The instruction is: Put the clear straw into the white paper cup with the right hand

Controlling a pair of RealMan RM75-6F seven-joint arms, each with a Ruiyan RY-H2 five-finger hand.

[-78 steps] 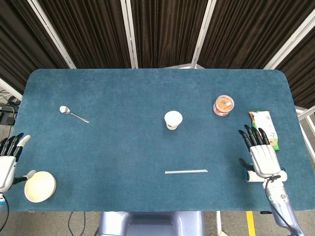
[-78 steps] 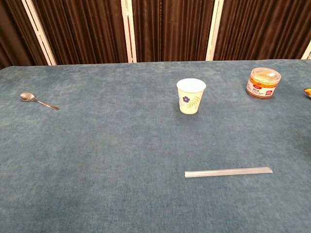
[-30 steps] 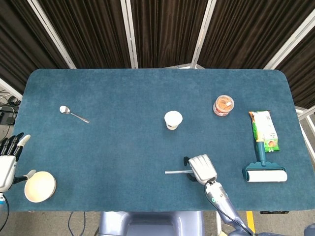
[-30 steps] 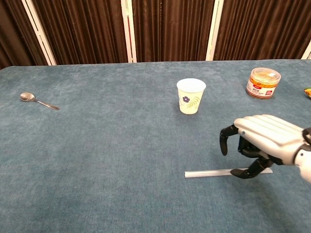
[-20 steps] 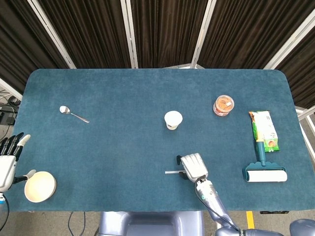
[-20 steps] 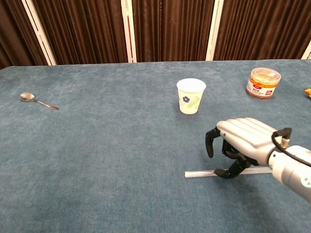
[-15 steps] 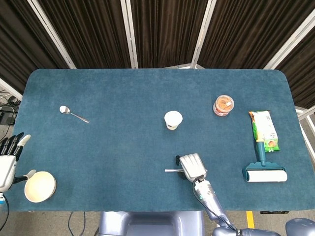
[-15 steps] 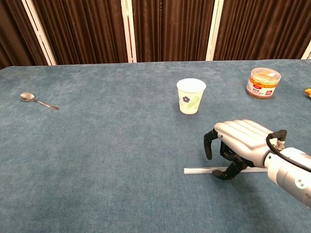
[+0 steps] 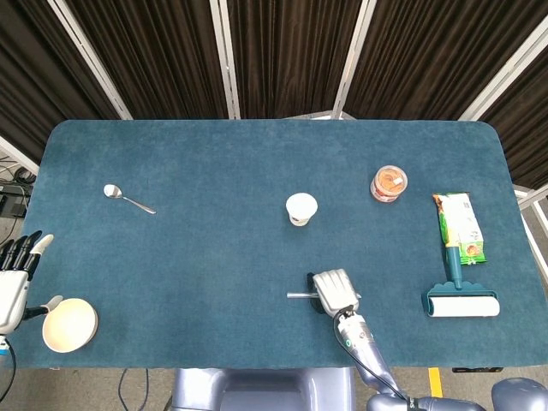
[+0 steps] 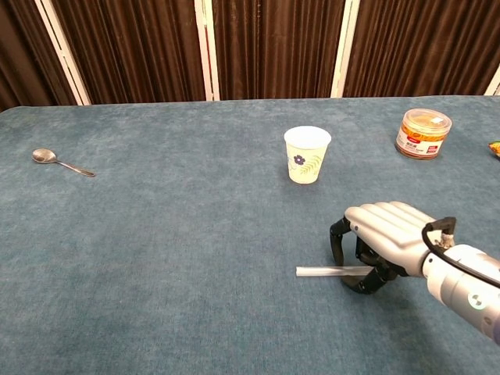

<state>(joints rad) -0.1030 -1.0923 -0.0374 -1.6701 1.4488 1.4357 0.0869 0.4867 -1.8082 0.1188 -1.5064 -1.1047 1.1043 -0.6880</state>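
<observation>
My left hand sits off the counter's near-left corner, fingers straight and apart, holding nothing, well away from the white paper cup and beside a small cream bowl. A metal spoon lies far to the cup's left. The cup stands upright at mid-counter, mouth open, nothing in it.

Nearer to me than the cup and slightly to its right, the clear straw lies flat on the blue cloth, its long axis running left to right across my front. Its left end shows, and just barely its right tip; the rest passes under my right hand, which is draped over the straw with fingers curled down around it, palm down. The dark fingertips stand on the far side and the thumb on the near side. Whether they have truly pinched the straw or merely bracket it, I cannot tell from either view.

The straw is under my right hand, with the cup ahead of it and a little left. My judgement is that the coming move depends on that crosswise axis: the straw must be lifted and tipped upright before travelling forward to the cup's mouth. Right of the cup sit an orange-lidded jar, a snack packet and a lint roller.
</observation>
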